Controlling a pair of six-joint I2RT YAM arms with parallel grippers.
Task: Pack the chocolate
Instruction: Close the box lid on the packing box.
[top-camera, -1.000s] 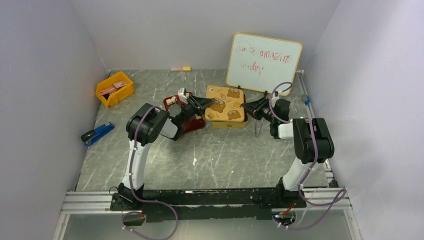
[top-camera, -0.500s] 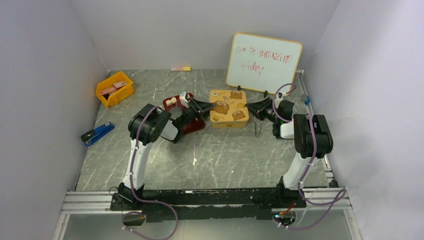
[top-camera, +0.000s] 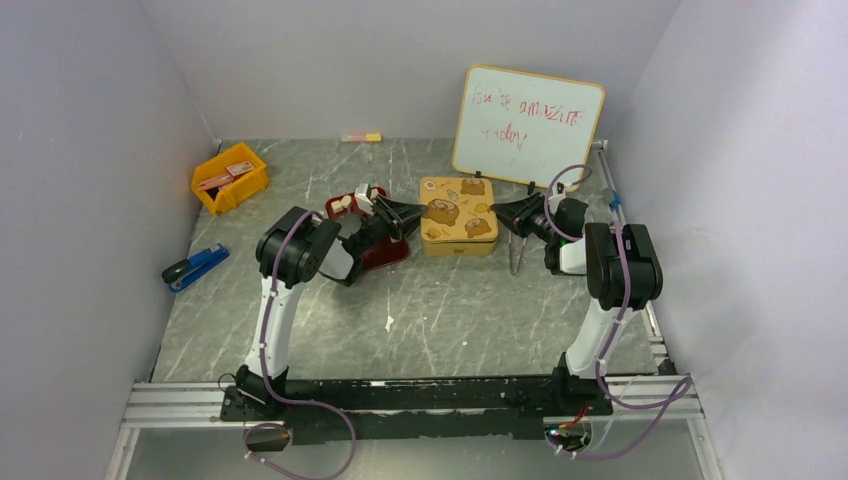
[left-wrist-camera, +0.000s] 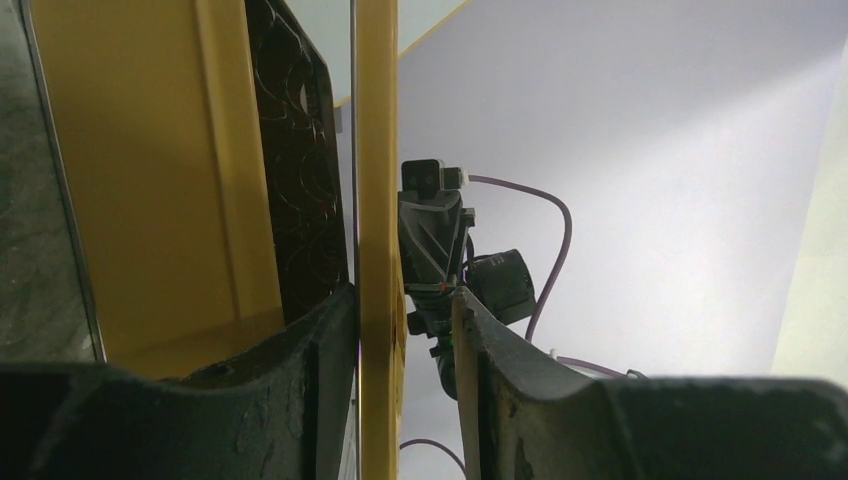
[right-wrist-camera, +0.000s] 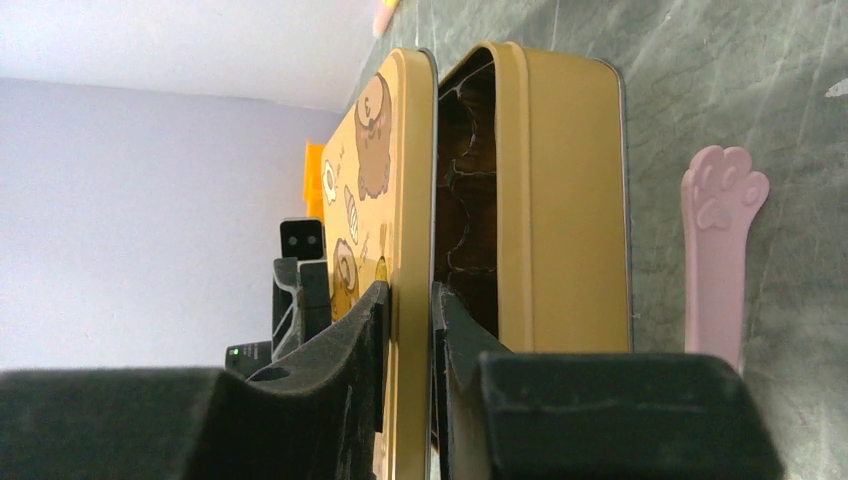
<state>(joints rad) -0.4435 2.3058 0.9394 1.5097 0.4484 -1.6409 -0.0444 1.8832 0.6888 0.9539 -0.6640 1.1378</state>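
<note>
Table (top-camera: 440, 310) of grey stone pattern, walled on three sides. At the back leans a whiteboard (top-camera: 528, 122), close behind a gold tin (right-wrist-camera: 560, 200) at mid-table. Its bear-printed lid (top-camera: 459, 212) is held level just over the base, a gap showing between them and a dark moulded insert inside.

From the right, the right gripper (right-wrist-camera: 410, 295) pinches the lid's rim, both fingers pressed against it. From the left, the left gripper (left-wrist-camera: 400, 300) straddles the opposite rim with jaws parted. One finger touches the lid; the other stands off it.

Under the left arm sits a dark red tray (top-camera: 388, 250). A yellow bin (top-camera: 245, 185) and a blue stapler (top-camera: 195, 266) lie well apart to the left. A pink paw stick (right-wrist-camera: 720, 260) lies just right of the tin.

Pale tan chocolate (top-camera: 344, 203) sits in the tray's far end, partly hidden by the arm.

Bare table stretches from the tin towards the arm bases.
</note>
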